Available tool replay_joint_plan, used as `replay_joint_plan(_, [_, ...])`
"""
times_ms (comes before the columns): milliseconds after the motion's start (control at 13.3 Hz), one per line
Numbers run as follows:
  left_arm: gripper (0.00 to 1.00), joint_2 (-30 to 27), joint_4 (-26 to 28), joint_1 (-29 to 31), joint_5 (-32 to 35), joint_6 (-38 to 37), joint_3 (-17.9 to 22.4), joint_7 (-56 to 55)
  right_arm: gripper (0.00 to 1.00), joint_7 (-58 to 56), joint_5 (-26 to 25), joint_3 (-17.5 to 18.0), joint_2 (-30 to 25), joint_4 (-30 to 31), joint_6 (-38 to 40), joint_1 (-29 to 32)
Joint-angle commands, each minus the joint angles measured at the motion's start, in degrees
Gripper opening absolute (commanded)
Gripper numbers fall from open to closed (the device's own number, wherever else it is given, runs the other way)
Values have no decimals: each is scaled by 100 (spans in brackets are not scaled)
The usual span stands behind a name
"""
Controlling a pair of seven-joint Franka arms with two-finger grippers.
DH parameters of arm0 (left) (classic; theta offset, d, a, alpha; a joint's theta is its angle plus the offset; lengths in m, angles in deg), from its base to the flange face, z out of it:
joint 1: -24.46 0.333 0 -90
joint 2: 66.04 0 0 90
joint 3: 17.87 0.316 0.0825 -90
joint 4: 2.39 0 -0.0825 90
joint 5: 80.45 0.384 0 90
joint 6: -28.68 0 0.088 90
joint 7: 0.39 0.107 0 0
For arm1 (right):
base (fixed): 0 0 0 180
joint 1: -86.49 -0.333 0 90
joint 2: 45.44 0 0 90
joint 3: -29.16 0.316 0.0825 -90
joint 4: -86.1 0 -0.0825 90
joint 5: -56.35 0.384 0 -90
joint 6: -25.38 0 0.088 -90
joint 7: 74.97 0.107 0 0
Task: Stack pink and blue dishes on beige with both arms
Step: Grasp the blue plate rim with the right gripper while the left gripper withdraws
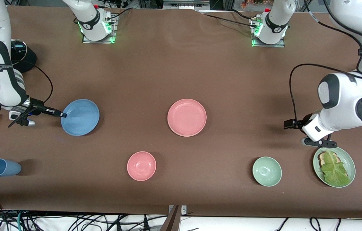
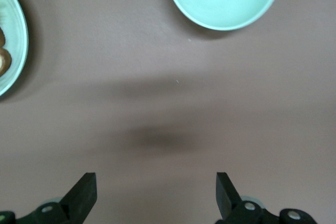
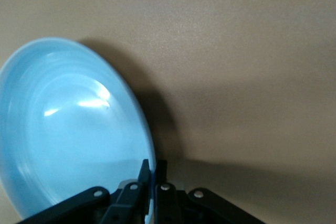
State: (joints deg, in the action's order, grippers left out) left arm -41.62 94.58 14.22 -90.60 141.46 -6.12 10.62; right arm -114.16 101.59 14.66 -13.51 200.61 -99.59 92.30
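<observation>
Front view: right gripper point(image 1: 61, 114) pinches the blue plate point(image 1: 81, 117) by its rim at 9 o'clock, toward the right arm's end of the table. Right wrist view confirms fingers clamped on the rim. Pink plate point(image 1: 187, 117) sits mid-table. Left gripper point(image 2: 156, 195) hangs spread wide over bare cloth, near the green bowl point(image 1: 267, 171) and green lettuce plate point(image 1: 334, 166).

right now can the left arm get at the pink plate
Probably yes. The left gripper hangs open and empty over bare table at the left arm's end, and nothing lies between it and the pink plate. The right gripper is shut on the blue plate, clear of that path.
</observation>
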Motion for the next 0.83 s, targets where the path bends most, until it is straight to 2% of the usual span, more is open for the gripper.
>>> replay_joint_plan(0, [100, -192, -720, 31, 57, -1297, -32, -90, 0, -141, 29, 53, 7, -252, 96, -9])
replay_joint_plan(150, [100, -210, -1179, -4, 57, -1959, -67, -510, 0, -168, 20, 53, -37, -507, 541, -18])
replay_joint_plan(301, [100, -306, -1277, -13, 66, -2163, -76, -706, 0, -63, -146, 53, -37, -1059, 1733, -105])
replay_joint_plan(376, [100, -402, -1277, -4, 66, -2303, -68, -715, 0, 121, -191, 53, -37, -1297, 1974, -219])
replay_joint_plan(527, [100, -657, -1277, 48, 66, -2628, -67, -767, 0, 734, -480, 61, -159, -1606, 2187, -665])
replay_joint_plan(752, [100, -859, -1277, 66, 66, -2857, -67, -934, 0, 1912, -447, 70, -222, -1914, 2110, -1465])
